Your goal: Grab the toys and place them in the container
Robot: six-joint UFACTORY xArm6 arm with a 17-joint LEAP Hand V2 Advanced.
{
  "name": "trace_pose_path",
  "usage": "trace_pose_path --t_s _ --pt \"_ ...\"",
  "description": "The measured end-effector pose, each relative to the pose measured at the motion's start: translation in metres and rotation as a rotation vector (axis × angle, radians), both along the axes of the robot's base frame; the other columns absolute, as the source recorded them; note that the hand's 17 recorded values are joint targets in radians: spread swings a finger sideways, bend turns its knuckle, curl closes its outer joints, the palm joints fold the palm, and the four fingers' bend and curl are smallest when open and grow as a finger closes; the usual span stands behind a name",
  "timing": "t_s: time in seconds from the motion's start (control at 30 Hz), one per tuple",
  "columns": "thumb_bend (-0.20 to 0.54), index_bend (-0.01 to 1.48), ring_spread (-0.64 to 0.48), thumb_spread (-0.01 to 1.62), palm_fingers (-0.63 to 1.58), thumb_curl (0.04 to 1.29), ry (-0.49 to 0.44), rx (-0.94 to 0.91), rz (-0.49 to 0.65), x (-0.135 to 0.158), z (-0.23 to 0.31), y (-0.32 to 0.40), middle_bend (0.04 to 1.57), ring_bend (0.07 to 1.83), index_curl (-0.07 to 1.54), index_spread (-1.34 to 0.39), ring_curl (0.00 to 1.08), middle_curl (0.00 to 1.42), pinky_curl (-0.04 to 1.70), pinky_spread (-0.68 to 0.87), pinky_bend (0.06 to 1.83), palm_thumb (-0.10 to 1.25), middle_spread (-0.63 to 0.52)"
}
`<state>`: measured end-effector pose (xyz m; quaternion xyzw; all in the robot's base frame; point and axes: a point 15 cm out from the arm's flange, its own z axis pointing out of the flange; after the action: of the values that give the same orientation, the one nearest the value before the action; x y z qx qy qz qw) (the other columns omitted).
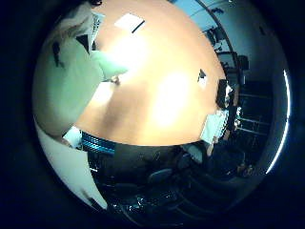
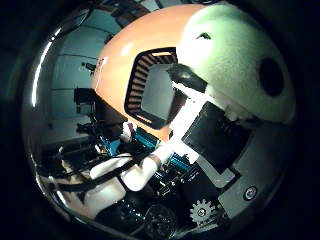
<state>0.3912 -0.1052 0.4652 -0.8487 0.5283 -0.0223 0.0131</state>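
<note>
I'm holding a pale green toy (image 2: 235, 55) against the palm, the hand (image 2: 210, 135) curling round it, above the table (image 1: 157, 90). The bin (image 2: 152, 87) is sitting empty nearby; drop pending.

Orange table (image 1: 157, 105) bearing black slatted container (image 2: 150, 90), white papers (image 1: 128, 21).
</note>
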Motion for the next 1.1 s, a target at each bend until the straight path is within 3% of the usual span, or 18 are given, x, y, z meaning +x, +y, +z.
trace_pose_path --t_s 0.4,0.53,0.67,0.77,0.93,1.1 --pt "-0.012 0.99 -0.24 1.18 1.05 0.40 -0.088 0.035 0.197 0.017 0.022 0.185 1.18 1.37 0.97 -0.31 0.77 0.99 1.04 -0.24 1.16 1.00 -0.22" --pt "-0.012 0.99 -0.24 1.18 1.05 0.40 -0.189 0.073 0.212 0.038 0.029 0.216 1.16 1.36 0.97 -0.31 0.77 1.00 1.06 -0.24 1.15 1.00 -0.22" --pt "-0.014 0.97 -0.24 1.19 1.05 0.40 -0.170 0.108 0.210 0.044 -0.005 0.229 1.15 1.36 0.98 -0.32 0.78 1.01 1.08 -0.24 1.14 0.99 -0.22" --pt "-0.017 0.96 -0.25 1.20 1.04 0.40 -0.215 0.138 0.200 0.053 -0.011 0.235 1.14 1.35 0.98 -0.32 0.78 1.01 1.08 -0.24 1.12 0.97 -0.23" --pt "-0.020 0.83 -0.25 1.20 1.04 0.37 -0.232 0.143 0.175 0.050 -0.035 0.227 1.10 1.28 0.95 -0.34 0.73 0.96 1.04 -0.27 1.05 0.90 -0.23" --pt "-0.026 0.55 -0.27 1.17 0.91 0.35 -0.245 0.140 0.158 0.046 -0.055 0.215 0.99 1.18 0.88 -0.39 0.66 0.87 0.95 -0.36 1.01 0.82 -0.25"
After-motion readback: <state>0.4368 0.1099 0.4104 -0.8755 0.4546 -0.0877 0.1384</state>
